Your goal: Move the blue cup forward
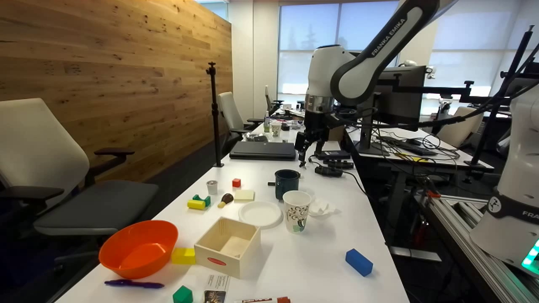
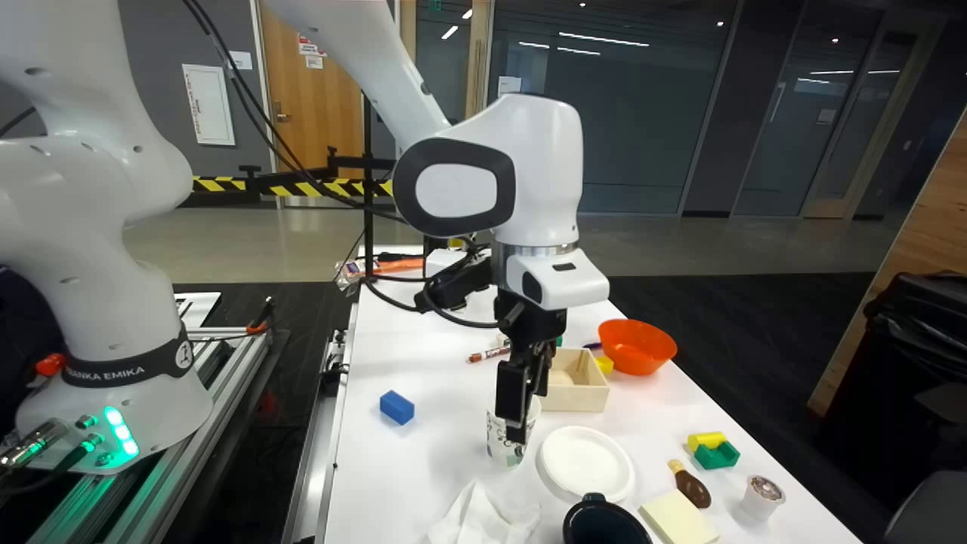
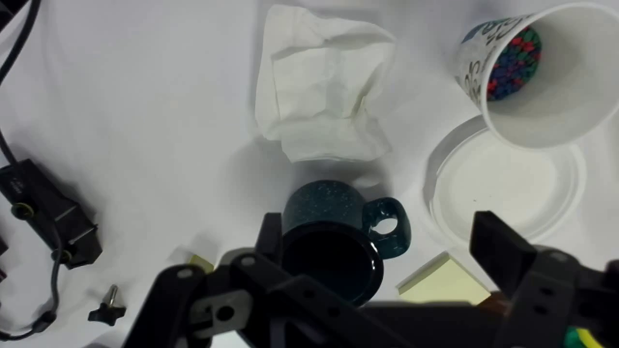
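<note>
The blue cup (image 1: 287,186) is a dark navy speckled mug with a side handle. It stands upright on the white table beside the white patterned cup (image 1: 297,212). The mug is cut off by the bottom edge in an exterior view (image 2: 604,523). In the wrist view the mug (image 3: 323,205) lies between the open fingers in the picture, near the left finger, its handle pointing right. My gripper (image 3: 377,220) is open and empty. It hangs above the table, higher than the mug, in both exterior views (image 1: 310,158) (image 2: 526,415). The left finger hides part of the mug's rim.
A crumpled napkin (image 3: 329,92) lies beside the mug. A white plate (image 1: 260,213), a pale yellow note pad (image 1: 244,195), a wooden box (image 1: 227,246), an orange bowl (image 1: 139,248) and a blue block (image 1: 359,262) are on the table. A black laptop (image 1: 262,150) lies beyond.
</note>
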Controlling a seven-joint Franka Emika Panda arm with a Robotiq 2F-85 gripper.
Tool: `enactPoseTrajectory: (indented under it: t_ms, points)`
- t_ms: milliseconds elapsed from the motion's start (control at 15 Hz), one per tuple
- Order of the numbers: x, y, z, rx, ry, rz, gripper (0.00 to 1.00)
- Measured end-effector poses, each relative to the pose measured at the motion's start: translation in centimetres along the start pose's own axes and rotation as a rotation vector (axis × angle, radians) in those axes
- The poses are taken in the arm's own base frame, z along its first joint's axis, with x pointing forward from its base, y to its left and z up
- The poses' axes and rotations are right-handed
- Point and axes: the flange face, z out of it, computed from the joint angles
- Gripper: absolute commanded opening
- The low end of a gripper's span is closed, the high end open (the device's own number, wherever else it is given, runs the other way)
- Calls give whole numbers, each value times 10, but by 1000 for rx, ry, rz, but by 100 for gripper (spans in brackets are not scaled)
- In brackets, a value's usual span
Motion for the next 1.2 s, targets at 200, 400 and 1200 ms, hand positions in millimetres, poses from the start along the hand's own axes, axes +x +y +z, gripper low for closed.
enactPoseTrajectory:
  t_ms: [200,400,1200]
  points:
    - [13,-11,28,36,-55,9,100]
    - [36,-23,54,48,-73,40,100]
    - [110,-31,104,57,-39,147,100]
